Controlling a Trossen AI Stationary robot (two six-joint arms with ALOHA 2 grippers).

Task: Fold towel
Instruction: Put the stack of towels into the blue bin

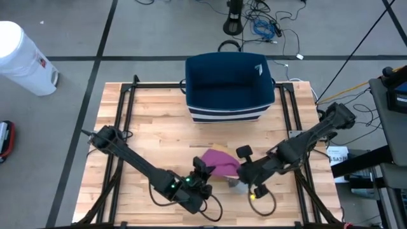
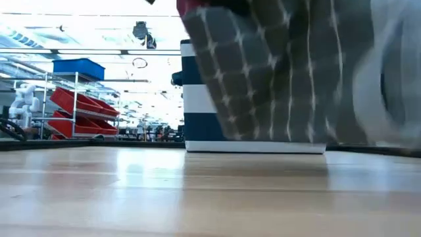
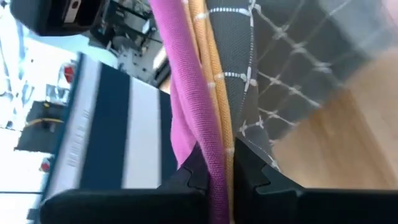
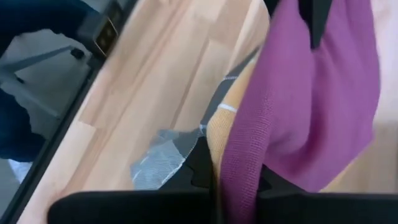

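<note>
Towel [image 2: 276, 72] pinched, no legible writing.

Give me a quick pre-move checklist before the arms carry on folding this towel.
1. Left gripper shut on the towel: ok, the pink and orange edge is pinched between its fingers.
2. Right gripper shut on the towel: ok, the pink fabric is clamped.
3. Towel off the table: ok, the low view shows it hanging above the wood.
4. Blue basket apart from the towel: ok, it sits farther back.
5. Towel spread flat between the grippers: not ok, it is bunched.
6. Grippers on matching corners: cannot tell.
</note>
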